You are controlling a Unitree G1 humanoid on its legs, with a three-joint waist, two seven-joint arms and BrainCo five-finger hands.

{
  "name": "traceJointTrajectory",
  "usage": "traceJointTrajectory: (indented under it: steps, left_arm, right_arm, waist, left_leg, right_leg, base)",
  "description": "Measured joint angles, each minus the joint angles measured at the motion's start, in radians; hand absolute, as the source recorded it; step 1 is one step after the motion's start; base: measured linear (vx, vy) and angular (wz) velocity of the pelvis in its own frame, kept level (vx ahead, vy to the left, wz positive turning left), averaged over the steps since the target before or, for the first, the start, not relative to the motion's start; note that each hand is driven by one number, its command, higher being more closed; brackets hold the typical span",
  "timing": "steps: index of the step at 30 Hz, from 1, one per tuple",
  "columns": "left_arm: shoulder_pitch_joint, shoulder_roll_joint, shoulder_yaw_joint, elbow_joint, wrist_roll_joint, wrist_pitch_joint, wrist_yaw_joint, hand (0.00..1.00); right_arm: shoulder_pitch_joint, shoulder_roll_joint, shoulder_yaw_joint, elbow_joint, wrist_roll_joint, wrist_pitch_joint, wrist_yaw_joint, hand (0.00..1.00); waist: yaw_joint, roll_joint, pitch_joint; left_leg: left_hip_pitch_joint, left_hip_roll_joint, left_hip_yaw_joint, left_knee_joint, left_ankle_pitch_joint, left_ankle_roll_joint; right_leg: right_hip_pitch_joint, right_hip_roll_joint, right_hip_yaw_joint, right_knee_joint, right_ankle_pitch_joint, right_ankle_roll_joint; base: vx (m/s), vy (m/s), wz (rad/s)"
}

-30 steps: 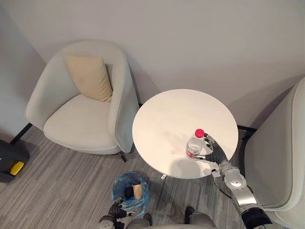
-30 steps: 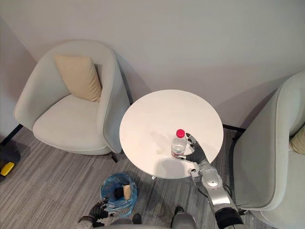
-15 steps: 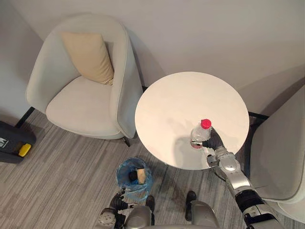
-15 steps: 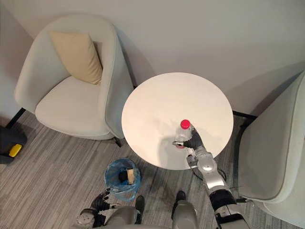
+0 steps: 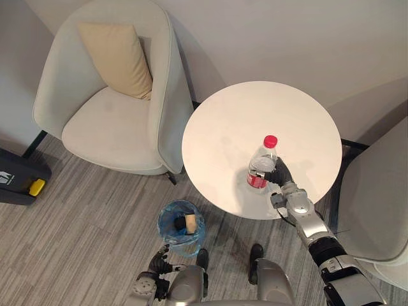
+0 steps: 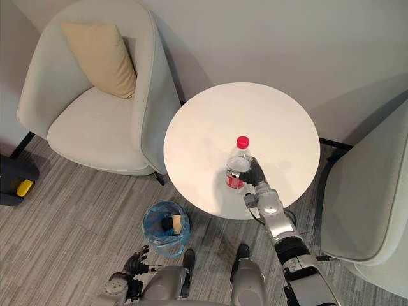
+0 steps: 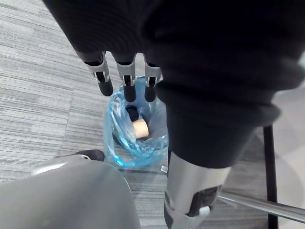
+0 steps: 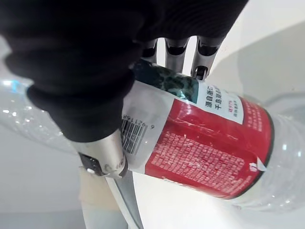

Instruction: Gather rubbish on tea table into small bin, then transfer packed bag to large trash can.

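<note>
Left eye view, surface: A round white surface was seen between an armchair with a tan cushion and a second armchair.
Left eye view, bottle: A clear bottle with a red cap and a red label was seen over the near part of the surface, a little tilted. Whether its bottom touched the surface could not be told.
Left eye view, right hand: The right hand was closing round the lower part of the bottle from the robot's side.
Left eye view, small bin: A small bin with a blue lining was stood on the grey floor, just beside the near left edge of the surface. A brown piece and something dark were seen inside it.
Right eye view, left hand: The left hand was seen low down, near the small bin and not touching it.
Left wrist view, left hand: Its fingers were held straight, and nothing was held in them. The small bin was seen past the dark tips, with the brown piece in it.
Right wrist view, right hand: The fingers of the right hand were still closing round the bottle, which was not yet held tight. The red label was seen close up, with the white surface behind it.
</note>
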Motion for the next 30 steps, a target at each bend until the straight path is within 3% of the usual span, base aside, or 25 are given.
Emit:
traceJointTrajectory:
  steps: [8,14,18,30]
  left_arm:
    - [-0.004,-0.004,-0.001,0.001,0.004,0.0,-0.001,0.0]
    - [-0.008,-0.013,0.0,0.003,0.005,0.0,-0.001,0.0]
    - [-0.003,-0.018,-0.003,0.008,0.005,0.001,-0.002,0.0]
    - [0.009,-0.041,-0.003,0.052,0.005,0.0,-0.003,0.0]
  right_arm:
    - [0.156,0.005,-0.011,-0.311,0.0,-0.005,0.003,1.0]
    - [0.294,0.055,-0.053,-0.517,0.0,-0.017,0.033,1.0]
    - [0.342,0.074,-0.053,-0.574,0.0,-0.017,0.051,1.0]
    - [0.47,0.106,-0.066,-0.705,0.038,-0.05,0.135,1.0]
  waist:
    - [-0.004,0.0,0.0]
    - [-0.01,-0.007,-0.005]
    - [-0.03,-0.02,-0.02]
    - [-0.03,-0.033,-0.11]
  left_leg:
    - [0.029,0.002,0.015,-0.005,-0.006,0.003]
    - [0.058,0.003,0.045,-0.022,-0.009,0.007]
    - [0.093,0.005,0.049,-0.041,-0.008,0.007]
    - [0.146,0.013,0.054,-0.078,-0.007,0.008]
  right_leg:
    - [0.019,0.003,0.015,-0.001,-0.001,0.002]
    - [0.036,0.012,0.041,-0.014,0.0,0.005]
    - [0.057,0.016,0.043,-0.021,0.002,0.005]
    - [0.129,0.024,0.044,-0.094,0.026,0.015]
  base:
    - [0.0,0.001,-0.05]
    - [-0.03,0.004,-0.12]
    - [0.05,-0.002,-0.05]
    - [0.02,0.003,0.0]
